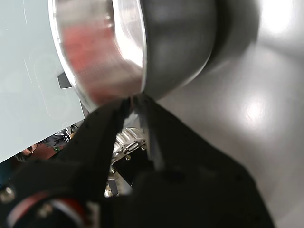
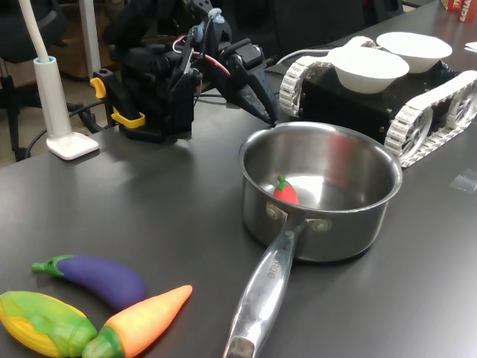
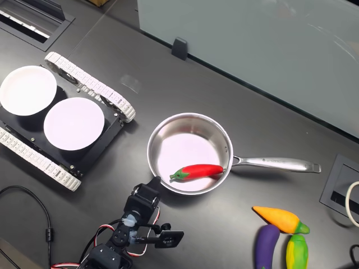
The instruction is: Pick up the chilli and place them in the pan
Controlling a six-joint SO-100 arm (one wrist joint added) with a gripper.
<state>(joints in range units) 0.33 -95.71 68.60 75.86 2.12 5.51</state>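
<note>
The red chilli (image 3: 196, 170) with its green stem lies inside the steel pan (image 3: 162, 131), near the wall where the long handle (image 3: 275, 164) joins; in the first exterior view the chilli (image 2: 285, 191) shows against the pan's (image 2: 328, 239) inner wall. My black gripper (image 2: 271, 118) is just outside the pan's far rim in the first exterior view, its fingers together and holding nothing. In the second exterior view the gripper (image 3: 154, 180) points at the pan's rim from below. In the wrist view the fingertips (image 1: 134, 98) meet right at the pan's outer wall (image 1: 180, 47).
A tracked black vehicle (image 2: 402, 104) carrying two white bowls (image 2: 369, 66) stands behind the pan. An eggplant (image 2: 100, 277), a carrot (image 2: 149, 321) and a corn cob (image 2: 41, 322) lie at the front left in the first exterior view. A white lamp base (image 2: 71, 143) stands left of the arm.
</note>
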